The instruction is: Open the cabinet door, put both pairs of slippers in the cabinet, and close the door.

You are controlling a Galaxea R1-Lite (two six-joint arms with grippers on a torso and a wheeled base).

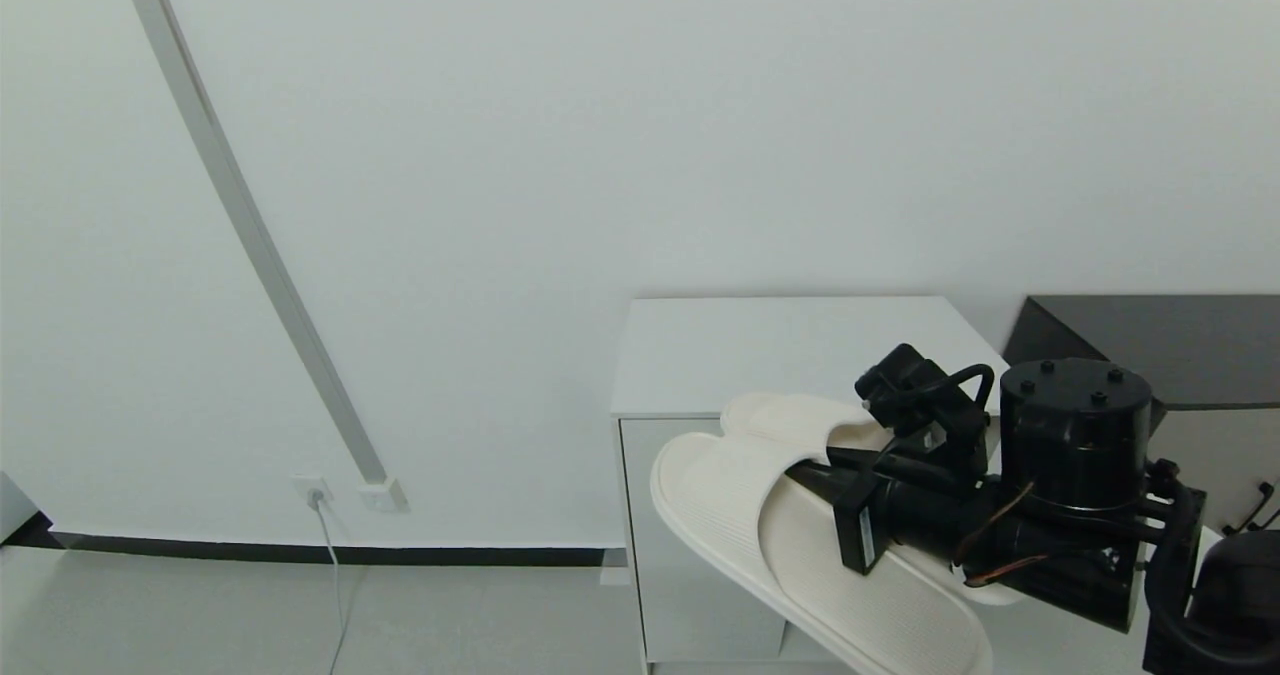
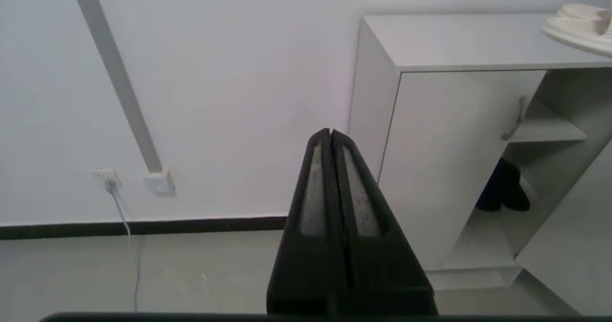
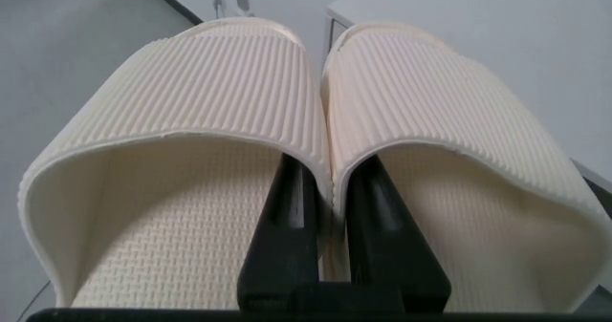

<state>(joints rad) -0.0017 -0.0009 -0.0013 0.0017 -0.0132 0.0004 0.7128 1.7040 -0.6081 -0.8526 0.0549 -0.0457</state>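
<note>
The right claw (image 3: 325, 203) pinches the white slippers (image 3: 220, 83), toes pointing at the cabinet (image 1: 780, 345) just ahead. The left claw (image 2: 331, 164) is squeezed closed, empty.

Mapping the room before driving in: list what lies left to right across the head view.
Wall socket → white cabinet → dark tabletop. The slippers in the right pincer overlap the cabinet, so they are left unplaced.

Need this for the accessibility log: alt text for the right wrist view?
Right claw shut on a pair of cream ribbed slippers held side by side, the straps' inner edges pinched together between its black fingers. A white cabinet lies beyond the toes.
</note>
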